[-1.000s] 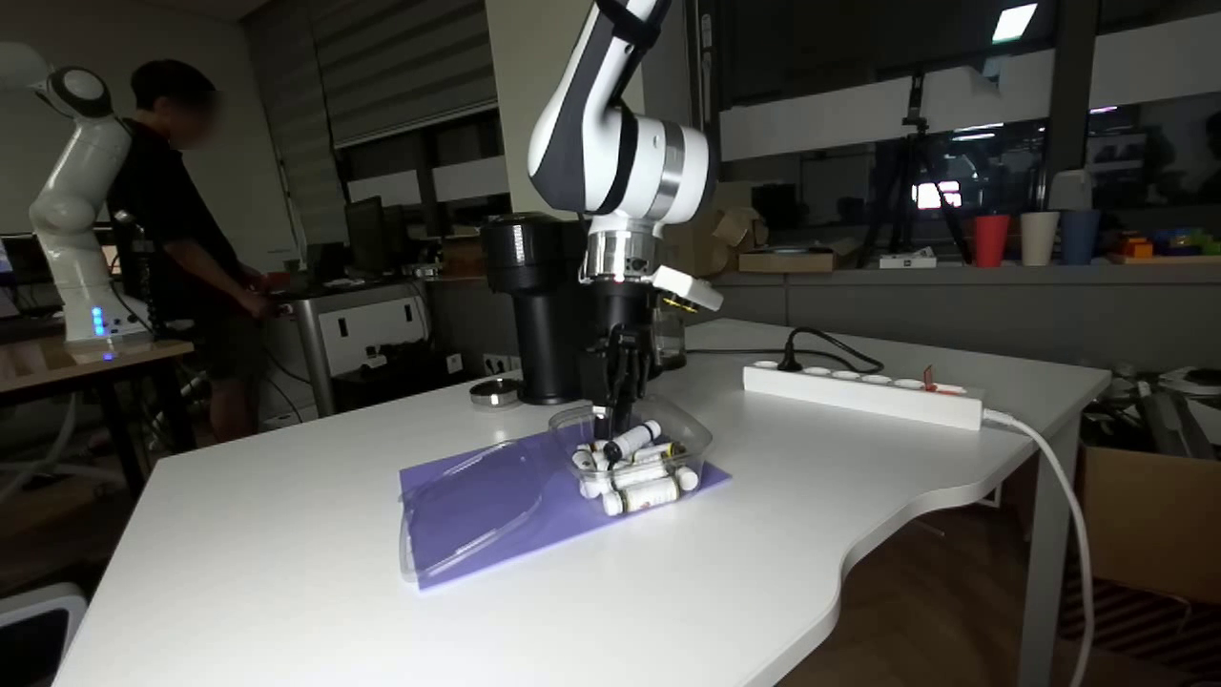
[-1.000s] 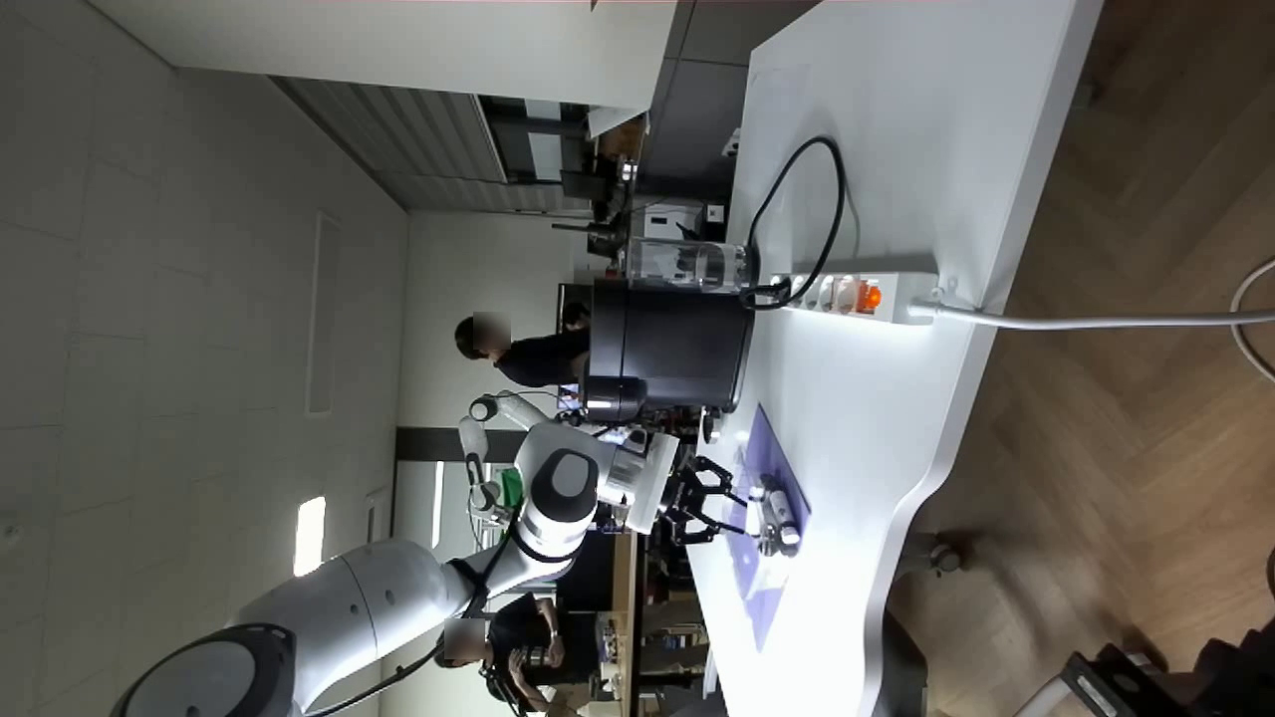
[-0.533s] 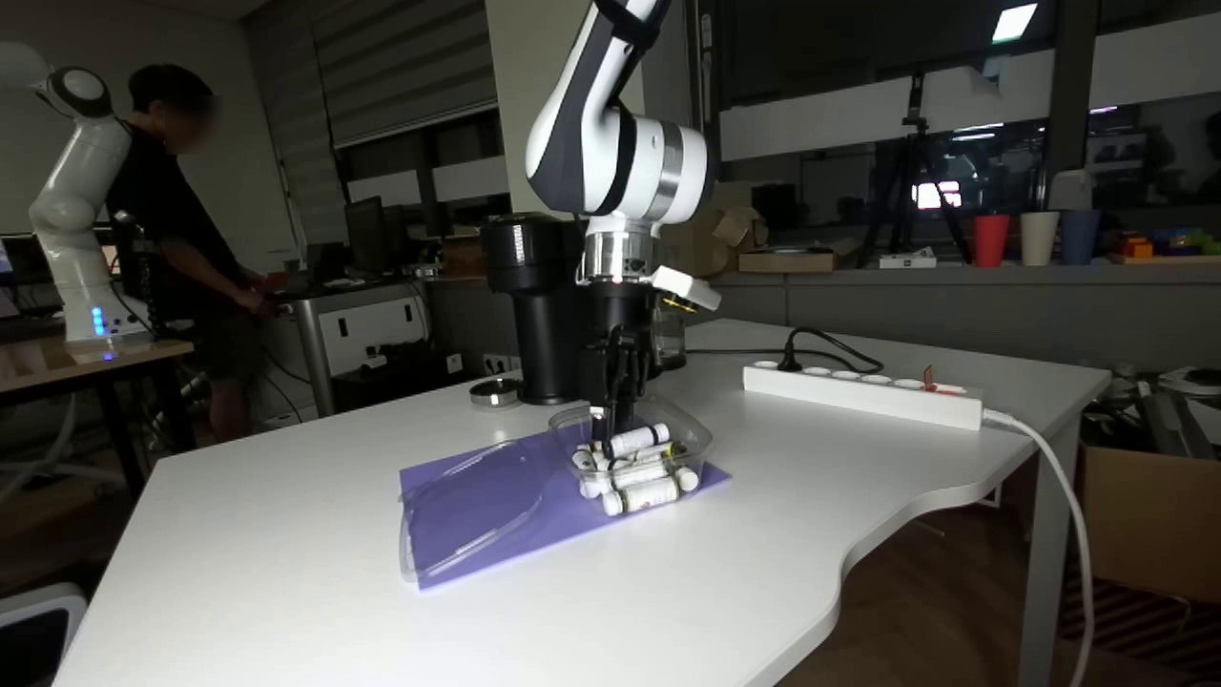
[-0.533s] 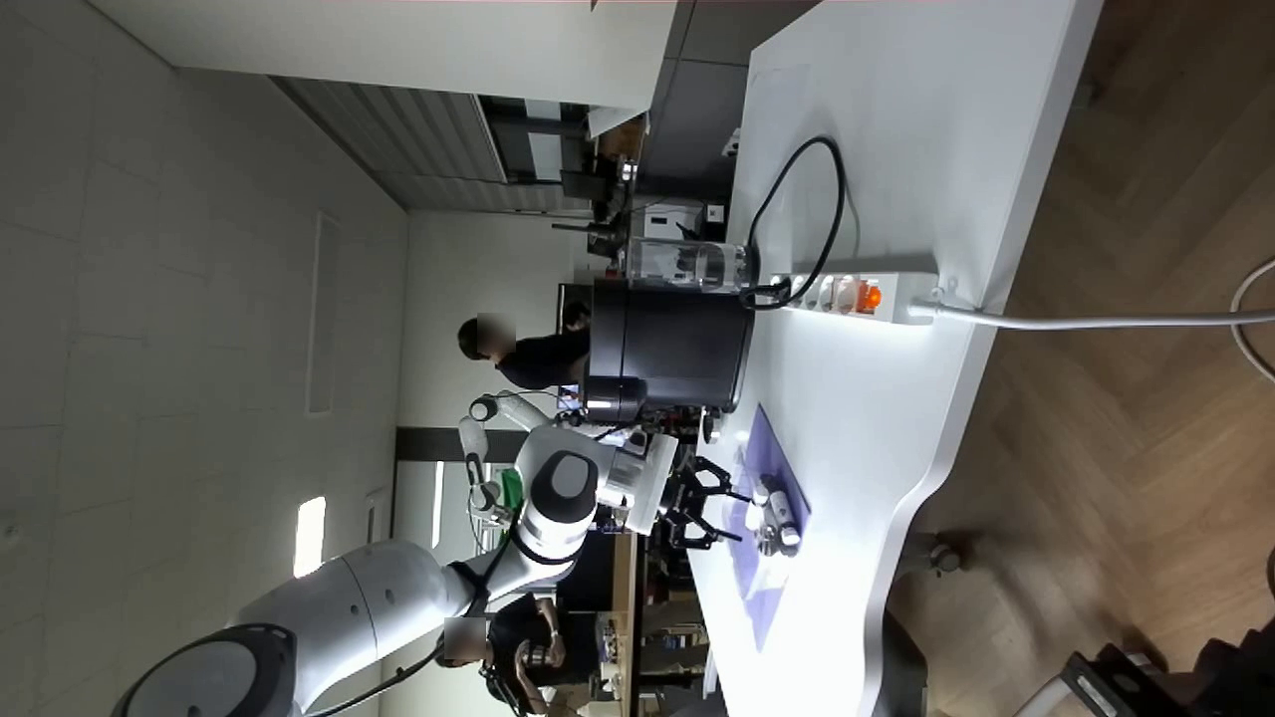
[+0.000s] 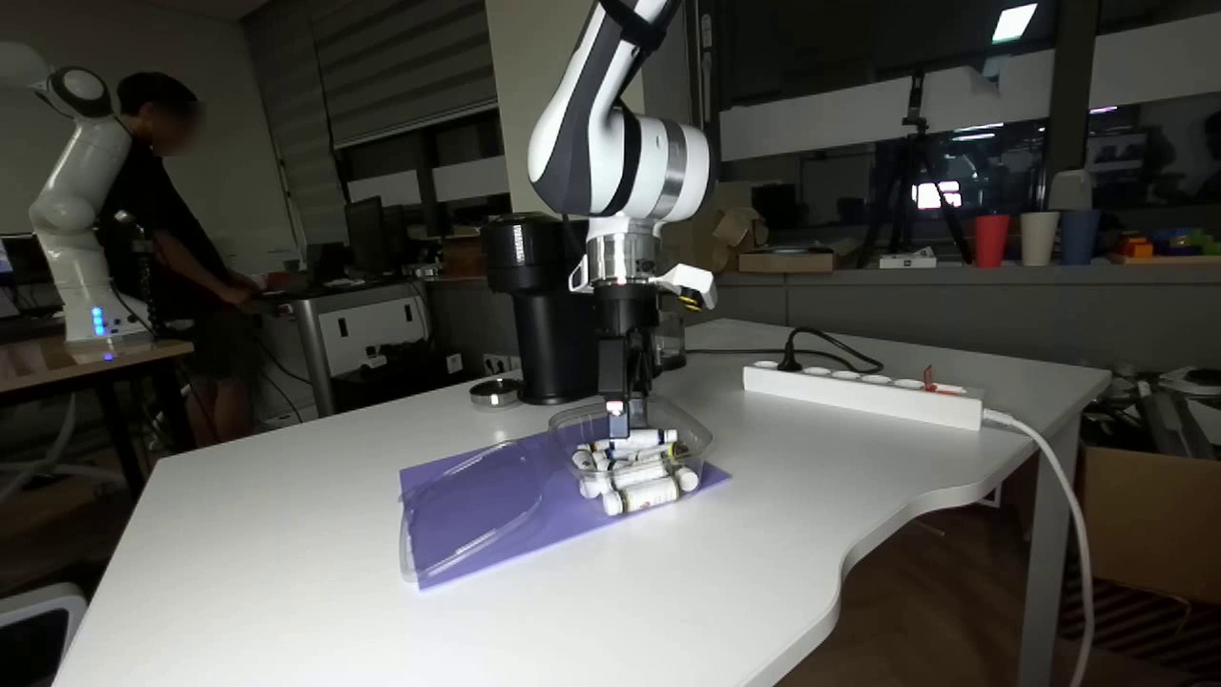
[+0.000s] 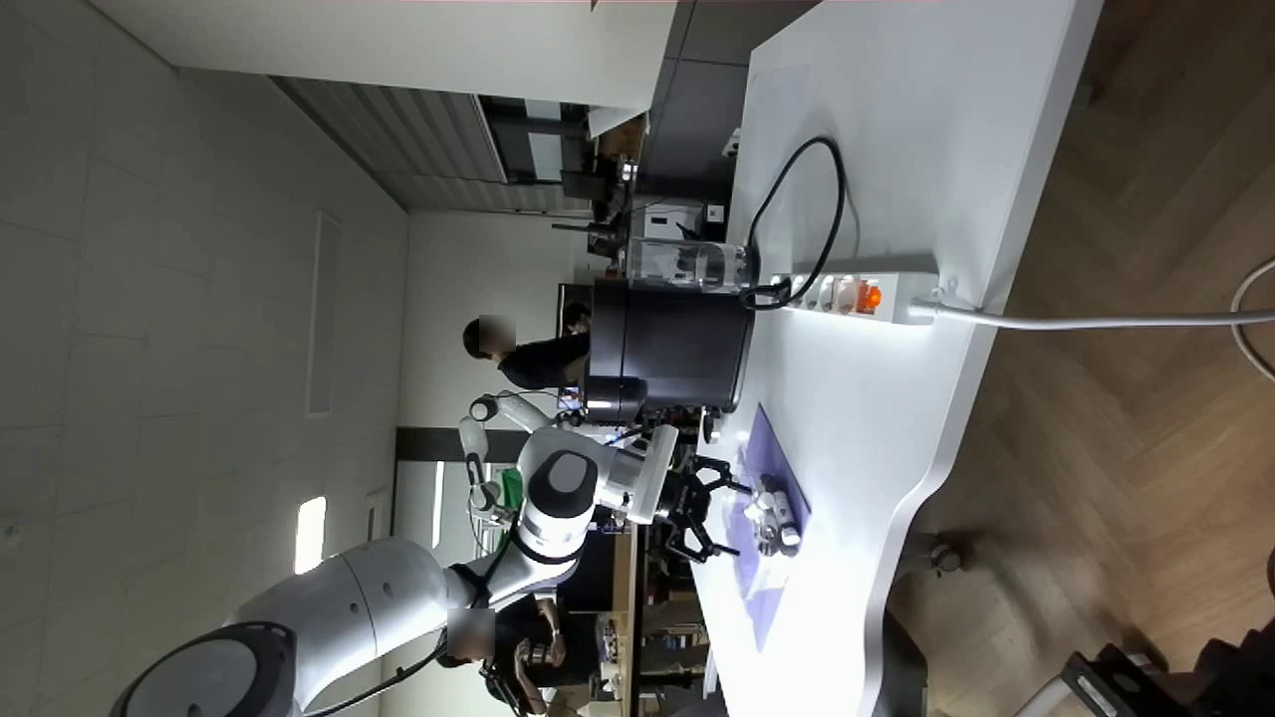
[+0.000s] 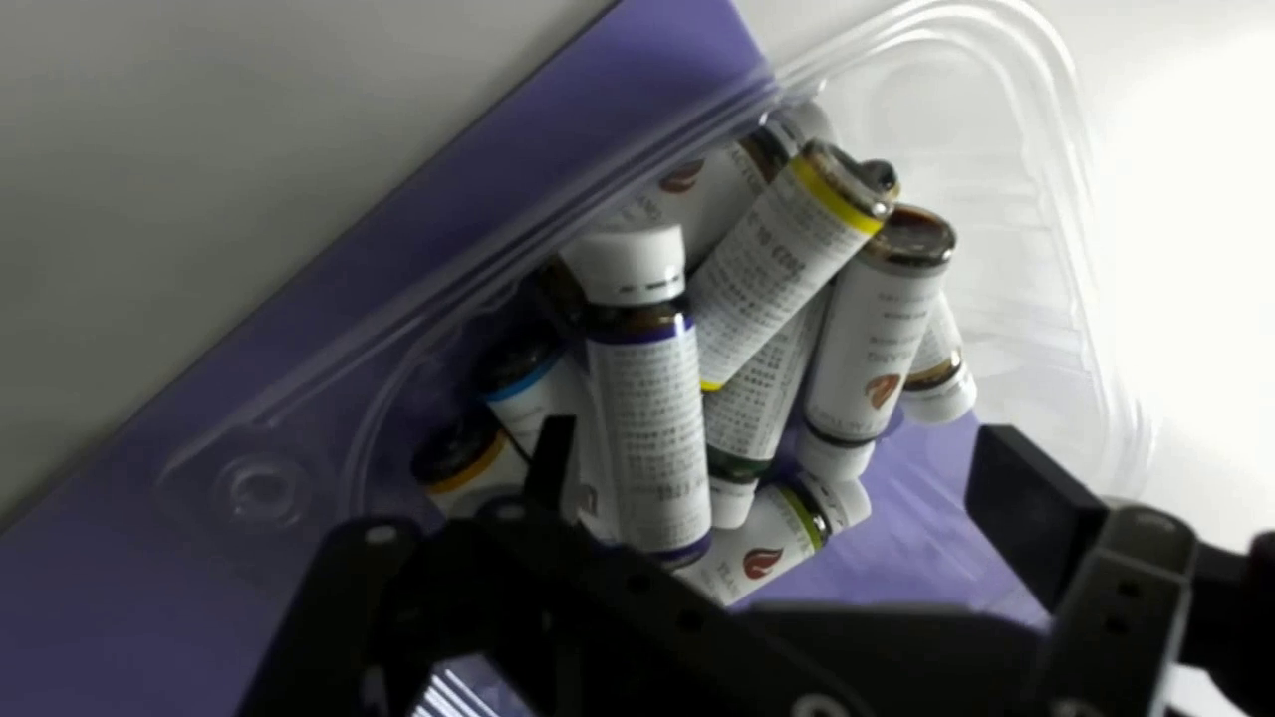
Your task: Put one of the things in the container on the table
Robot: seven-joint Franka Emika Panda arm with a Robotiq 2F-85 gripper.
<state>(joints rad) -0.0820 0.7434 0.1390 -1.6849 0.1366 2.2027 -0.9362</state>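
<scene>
The container, a clear plastic tray [image 5: 704, 447], stands partly on the purple mat on the white table [image 5: 763, 544]. Several small bottles with white labels lie heaped in it. On top of the heap rests a purple-banded bottle [image 7: 649, 428], its white cap [image 7: 628, 261] toward the upper part of the wrist view. My gripper [image 7: 787, 478] is wide open above the tray, with its fingers well apart and no bottle gripped. In both exterior views the gripper [image 5: 628, 422] hovers just over the heap, pointing down. Part of the lower heap is hidden by the upper bottles.
A clear lid [image 5: 467, 506] lies on the purple mat [image 5: 563, 520] beside the tray. Behind are a black machine [image 5: 546, 324] and a round metal tin [image 5: 496, 393]. A white power strip [image 5: 858, 393] with cables is farther along the table.
My gripper has spread its fingers and risen slightly. The top bottle, earlier tilted between the fingers, has been let go and has settled flatter on the heap in the tray.
</scene>
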